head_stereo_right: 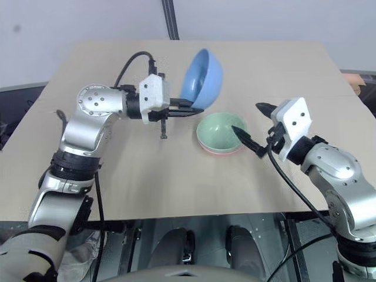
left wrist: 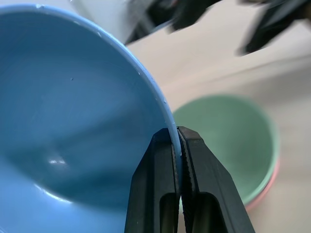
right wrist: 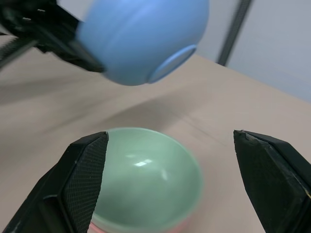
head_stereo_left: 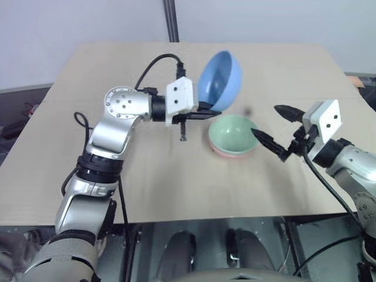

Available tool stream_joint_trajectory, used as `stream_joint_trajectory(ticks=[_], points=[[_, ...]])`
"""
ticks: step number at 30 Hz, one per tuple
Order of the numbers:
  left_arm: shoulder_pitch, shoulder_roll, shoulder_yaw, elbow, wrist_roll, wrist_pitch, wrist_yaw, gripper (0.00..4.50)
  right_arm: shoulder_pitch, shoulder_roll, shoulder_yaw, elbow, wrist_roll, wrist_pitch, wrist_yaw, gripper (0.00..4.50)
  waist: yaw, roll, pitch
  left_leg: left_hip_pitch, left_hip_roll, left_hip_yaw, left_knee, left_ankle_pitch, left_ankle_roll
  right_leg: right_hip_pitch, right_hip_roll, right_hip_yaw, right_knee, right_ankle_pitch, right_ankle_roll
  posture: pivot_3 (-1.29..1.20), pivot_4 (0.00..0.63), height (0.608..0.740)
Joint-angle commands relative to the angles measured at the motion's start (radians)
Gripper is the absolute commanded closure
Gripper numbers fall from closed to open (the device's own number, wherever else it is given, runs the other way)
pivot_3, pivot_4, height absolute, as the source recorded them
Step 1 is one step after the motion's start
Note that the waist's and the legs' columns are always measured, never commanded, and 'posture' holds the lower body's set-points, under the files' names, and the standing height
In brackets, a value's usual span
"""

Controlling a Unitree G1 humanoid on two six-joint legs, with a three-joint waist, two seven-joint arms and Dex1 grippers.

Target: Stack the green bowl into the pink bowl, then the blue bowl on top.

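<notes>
The green bowl (head_stereo_left: 233, 133) sits nested in the pink bowl (head_stereo_left: 230, 154) on the table, with just the pink rim showing beneath it. My left gripper (head_stereo_left: 212, 111) is shut on the rim of the blue bowl (head_stereo_left: 220, 80), which hangs tilted on its side in the air, above and just left of the stack. In the left wrist view the fingers (left wrist: 160, 179) pinch the blue rim (left wrist: 146, 87). To the right of the stack my right gripper (head_stereo_left: 275, 128) stands open and holds nothing.
The wooden table (head_stereo_left: 117, 76) reaches back to a grey wall. A black pole (head_stereo_left: 171, 20) rises behind its far edge. The table's front edge (head_stereo_left: 223, 218) lies close below both arms.
</notes>
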Motion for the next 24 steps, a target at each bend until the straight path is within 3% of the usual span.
stream_joint_trajectory(ticks=[1,2,4,5,8,13,17,21,24], points=[[-0.063,-0.076,-0.071,0.101,0.011,-0.120,-0.088,4.44,0.049,-0.010,-0.093,-0.087,0.010,0.012,-0.052,0.15,0.002,0.000,0.000,0.001,0.000,0.000,0.000,0.000,0.000,0.000,0.000,0.000,0.001,0.000,0.000,0.00,0.150,0.740],[-0.072,-0.091,-0.094,0.139,0.029,-0.155,-0.111,4.44,0.063,-0.010,-0.102,-0.099,0.010,0.015,-0.060,0.15,0.002,0.000,0.000,0.001,0.000,0.000,0.000,0.000,0.000,0.001,0.000,0.000,0.001,0.000,0.000,0.00,0.150,0.740],[-0.080,-0.100,-0.126,0.182,0.032,-0.160,-0.164,3.77,0.081,-0.010,-0.111,-0.119,0.011,0.022,-0.071,0.15,0.003,0.000,0.000,0.001,0.000,0.000,0.000,0.000,0.000,0.001,0.000,0.000,0.001,0.000,0.000,0.00,0.150,0.740],[-0.083,-0.104,-0.131,0.204,0.039,-0.185,-0.180,3.67,0.088,-0.011,-0.114,-0.126,0.014,0.024,-0.075,0.15,0.001,0.000,0.000,0.001,0.000,0.000,0.000,0.000,0.001,0.001,0.000,-0.001,0.001,0.000,0.000,0.00,0.150,0.740],[-0.092,-0.108,-0.116,0.232,0.037,-0.208,-0.190,2.48,0.106,-0.015,-0.119,-0.139,0.020,0.027,-0.084,0.15,-0.004,0.000,0.000,0.001,0.000,-0.001,0.000,0.000,0.001,0.000,0.001,0.001,0.001,0.000,0.000,0.00,0.150,0.740],[-0.050,-0.062,-0.027,0.151,-0.032,-0.059,-0.143,0.03,0.133,-0.019,-0.111,-0.130,0.012,0.003,-0.076,0.15,-0.002,0.000,0.000,0.001,0.000,-0.001,0.000,0.000,0.001,0.000,0.001,0.001,0.001,0.000,0.000,0.00,0.150,0.740],[0.117,-0.034,0.187,-0.006,-0.199,0.171,0.031,0.03,0.156,-0.070,-0.089,-0.064,0.012,-0.045,0.031,0.15,-0.011,0.001,0.000,0.002,0.001,-0.001,0.000,0.000,0.001,0.001,0.001,0.002,0.001,0.000,0.000,0.00,0.150,0.740],[0.264,0.043,0.324,-0.159,-0.334,0.393,0.115,0.01,0.165,-0.117,-0.114,0.030,0.022,-0.093,0.124,0.08,-0.021,0.000,0.000,0.001,0.002,-0.001,0.000,0.000,0.001,0.001,0.000,0.001,0.001,0.000,0.001,0.00,0.150,0.740],[0.375,0.074,0.432,-0.241,-0.387,0.449,0.189,0.01,0.198,-0.162,-0.125,0.105,-0.018,-0.164,0.200,0.08,-0.016,0.000,0.000,0.002,0.003,-0.002,0.000,0.000,0.001,0.001,-0.001,0.000,0.001,0.000,0.001,0.00,0.150,0.740]])
